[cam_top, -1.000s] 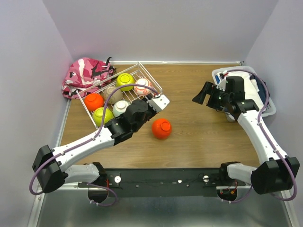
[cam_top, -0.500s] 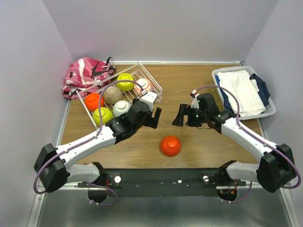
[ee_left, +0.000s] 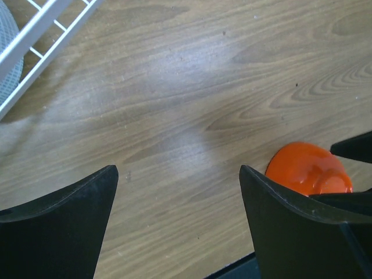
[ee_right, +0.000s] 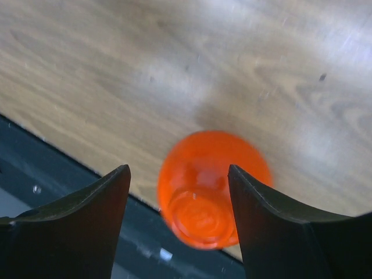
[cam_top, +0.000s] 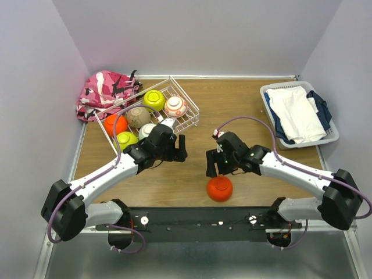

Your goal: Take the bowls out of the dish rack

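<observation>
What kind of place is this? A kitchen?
Likely a robot test booth: plain walls box in a wooden table, with robot arms bolted on and a dish rack of bowls.

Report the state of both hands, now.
Left hand: open, holding nothing.
Right hand: open, over the upside-down orange bowl, not gripping it.

Left pincer [ee_left: 177, 168] and right pincer [ee_right: 178, 168] gape (empty).
</observation>
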Robot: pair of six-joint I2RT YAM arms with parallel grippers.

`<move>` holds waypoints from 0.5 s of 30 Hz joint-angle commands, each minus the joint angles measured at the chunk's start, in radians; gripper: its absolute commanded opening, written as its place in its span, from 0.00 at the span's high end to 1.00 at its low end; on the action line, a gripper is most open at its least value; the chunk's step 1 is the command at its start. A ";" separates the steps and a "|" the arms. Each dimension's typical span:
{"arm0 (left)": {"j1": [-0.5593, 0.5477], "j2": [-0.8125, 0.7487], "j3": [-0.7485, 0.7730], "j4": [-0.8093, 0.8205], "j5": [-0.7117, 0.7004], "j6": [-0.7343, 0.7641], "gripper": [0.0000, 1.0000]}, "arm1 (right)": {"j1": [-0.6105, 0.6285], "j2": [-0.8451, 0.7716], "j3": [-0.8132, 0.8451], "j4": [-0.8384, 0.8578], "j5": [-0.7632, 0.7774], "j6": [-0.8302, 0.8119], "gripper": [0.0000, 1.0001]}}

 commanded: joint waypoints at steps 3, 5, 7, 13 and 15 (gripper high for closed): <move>0.000 -0.015 0.031 -0.066 0.051 0.020 0.05 | 0.075 -0.098 0.029 -0.201 0.082 0.129 0.25; 0.000 -0.011 0.029 -0.064 0.077 0.024 0.05 | 0.089 -0.097 0.025 -0.230 0.077 0.152 0.25; 0.000 -0.005 0.029 -0.067 0.077 0.029 0.05 | 0.104 -0.094 0.006 -0.265 0.093 0.179 0.25; 0.000 0.001 0.030 -0.067 0.080 0.034 0.04 | 0.115 -0.097 -0.026 -0.267 0.136 0.222 0.36; 0.000 0.006 0.034 -0.072 0.082 0.037 0.04 | 0.115 -0.081 -0.031 -0.263 0.146 0.232 0.41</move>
